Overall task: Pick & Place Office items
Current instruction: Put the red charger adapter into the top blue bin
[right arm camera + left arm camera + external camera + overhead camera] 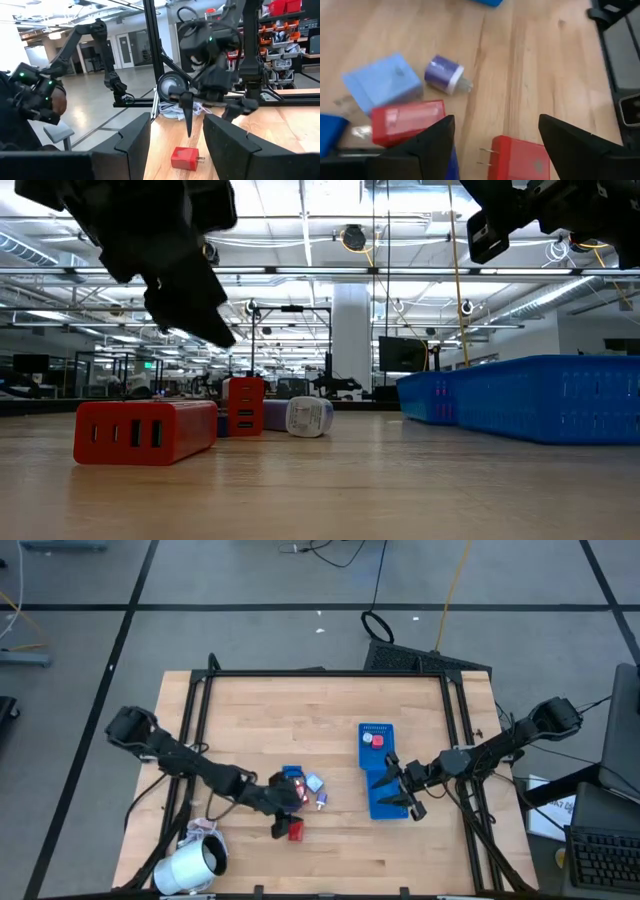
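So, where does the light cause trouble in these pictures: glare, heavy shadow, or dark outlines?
Low view: bright ceiling lamps behind turn the left pincer into a dark outline, yet the red block is clearly lit. High view: even light, only soft shadows on the table. Left wrist view: even light, no glare on the wood.

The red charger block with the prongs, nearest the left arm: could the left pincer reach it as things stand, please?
Probably yes: the left pincer hangs open above the red charger block, with nothing between them.

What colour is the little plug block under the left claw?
Red charger block, clearest in the left wrist view.
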You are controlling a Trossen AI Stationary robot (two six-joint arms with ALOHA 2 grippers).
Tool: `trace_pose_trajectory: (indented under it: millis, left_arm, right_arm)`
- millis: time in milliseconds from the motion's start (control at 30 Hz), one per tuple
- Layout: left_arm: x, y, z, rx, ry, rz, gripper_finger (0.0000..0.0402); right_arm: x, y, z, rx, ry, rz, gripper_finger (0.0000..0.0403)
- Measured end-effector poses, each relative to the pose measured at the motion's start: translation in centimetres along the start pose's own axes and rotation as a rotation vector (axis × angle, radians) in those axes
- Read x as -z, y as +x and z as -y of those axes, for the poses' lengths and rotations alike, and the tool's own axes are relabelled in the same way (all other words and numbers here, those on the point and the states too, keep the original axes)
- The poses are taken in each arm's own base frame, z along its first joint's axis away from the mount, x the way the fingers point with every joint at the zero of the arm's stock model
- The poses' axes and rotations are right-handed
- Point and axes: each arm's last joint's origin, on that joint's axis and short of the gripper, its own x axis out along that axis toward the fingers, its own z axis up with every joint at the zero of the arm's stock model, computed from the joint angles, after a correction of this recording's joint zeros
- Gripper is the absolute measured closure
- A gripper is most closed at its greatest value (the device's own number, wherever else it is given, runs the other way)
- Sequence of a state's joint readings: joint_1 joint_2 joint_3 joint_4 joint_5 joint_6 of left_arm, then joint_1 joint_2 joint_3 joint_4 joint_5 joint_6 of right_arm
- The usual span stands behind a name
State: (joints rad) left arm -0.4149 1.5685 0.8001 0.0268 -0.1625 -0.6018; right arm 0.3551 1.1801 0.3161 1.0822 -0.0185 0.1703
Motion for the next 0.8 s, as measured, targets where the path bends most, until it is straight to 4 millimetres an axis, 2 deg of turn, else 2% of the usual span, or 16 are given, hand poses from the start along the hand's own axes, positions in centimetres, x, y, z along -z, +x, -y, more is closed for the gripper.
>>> trace_pose_trajectory:
  millis: [100,333,533,800]
  left_arm:
    - [0.4,1.1,-0.1,-0.020,-0.054,-0.027,0.0127]
    - [1.4,2.9,-0.9,-0.070,-0.055,-0.088,0.0145]
    - [1.4,2.9,-2.3,-0.150,-0.062,-0.124,0.0158]
    - [0.4,3.0,-4.3,-0.303,-0.054,-0.062,0.0176]
  right_arm:
    - [0.0,0.0,0.0,0.004,0.000,-0.002,0.0232]
    - [0.0,0.0,0.1,0.022,0.000,0.001,0.0232]
    - [0.0,0.0,0.1,0.022,0.000,0.001,0.0232]
    - [0.0,0.0,0.1,0.022,0.000,0.001,0.0232]
